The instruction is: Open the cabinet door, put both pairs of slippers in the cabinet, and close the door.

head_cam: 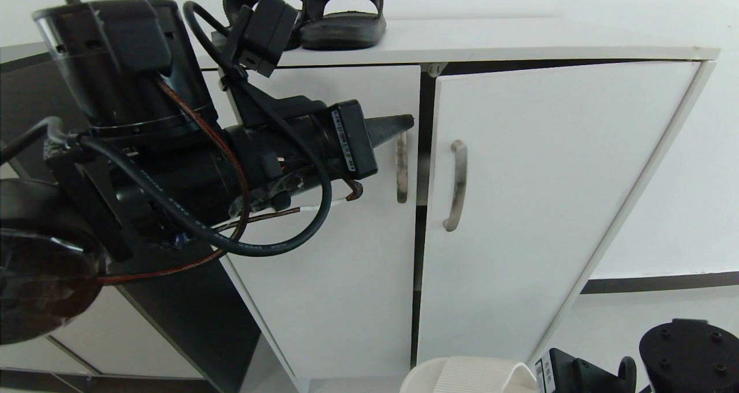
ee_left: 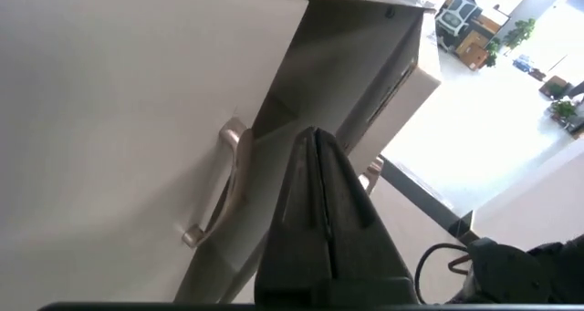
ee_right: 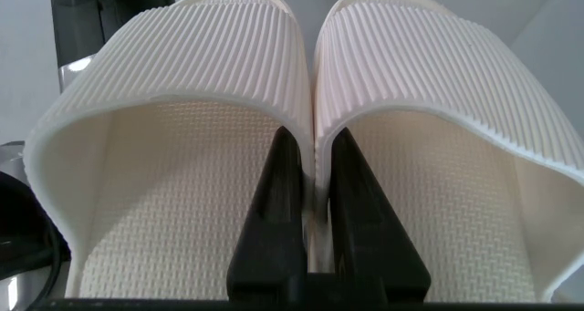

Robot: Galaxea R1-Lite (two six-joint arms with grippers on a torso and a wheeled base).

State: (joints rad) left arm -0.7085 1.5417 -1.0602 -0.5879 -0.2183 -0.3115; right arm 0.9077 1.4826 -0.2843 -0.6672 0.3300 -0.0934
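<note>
The left end effector (head_cam: 407, 120), fingers pressed together, sits just beside the left door handle (head_cam: 402, 168) of the white cabinet (head_cam: 519, 41). The right end effector (ee_right: 315, 142) pinches the cream slippers (ee_right: 182, 165) together, low before the cabinet. Black slippers (head_cam: 340, 12) lie on top of it.

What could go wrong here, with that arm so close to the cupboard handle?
The shut left gripper sits by the left door's metal handle; it could slip off rather than hook it. The right gripper pinches the ribbed white slippers only by their adjoining inner edges, so one might drop.
</note>
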